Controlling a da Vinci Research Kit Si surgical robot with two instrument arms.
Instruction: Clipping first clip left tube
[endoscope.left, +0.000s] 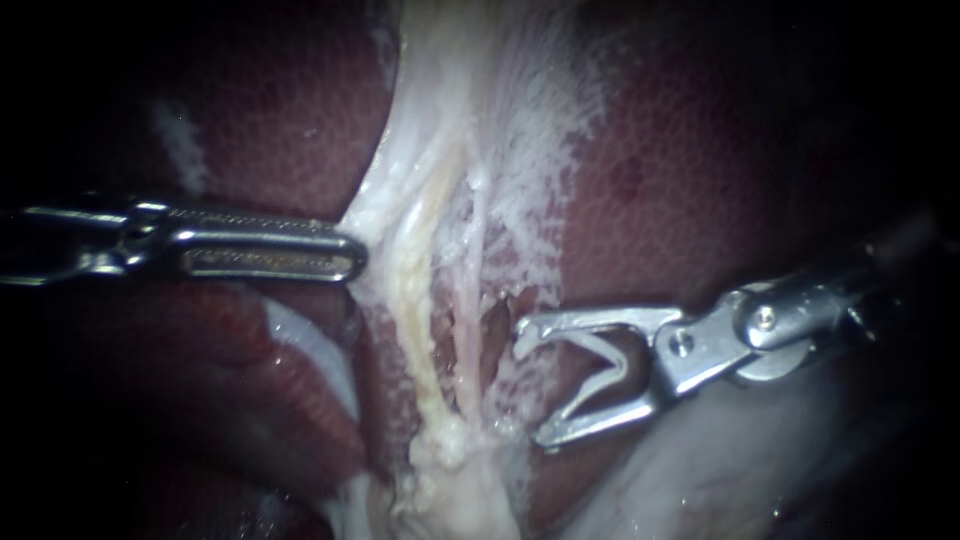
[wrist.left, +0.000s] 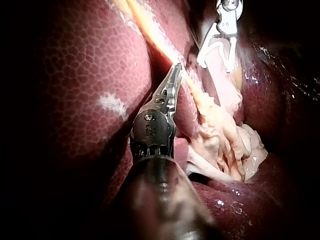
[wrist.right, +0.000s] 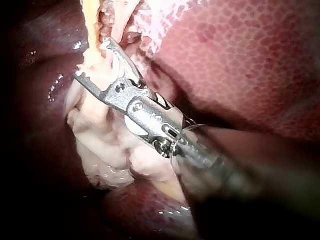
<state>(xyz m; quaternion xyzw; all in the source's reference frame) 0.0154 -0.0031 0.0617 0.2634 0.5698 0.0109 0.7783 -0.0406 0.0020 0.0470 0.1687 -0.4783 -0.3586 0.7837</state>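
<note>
From the left, the left instrument (endoscope.left: 345, 255) has its jaws pressed together on the edge of the pale tissue (endoscope.left: 430, 120), which is drawn out toward its tip over the dark red liver (endoscope.left: 700, 180). The right instrument (endoscope.left: 535, 385) holds its jaws wide apart, with a V-shaped clip (endoscope.left: 618, 365) seated between them. The yellowish left tube (endoscope.left: 412, 310) runs down the middle beside a thinner pink tube (endoscope.left: 468, 320). The clip sits just beside the pink tube and is around neither.
</note>
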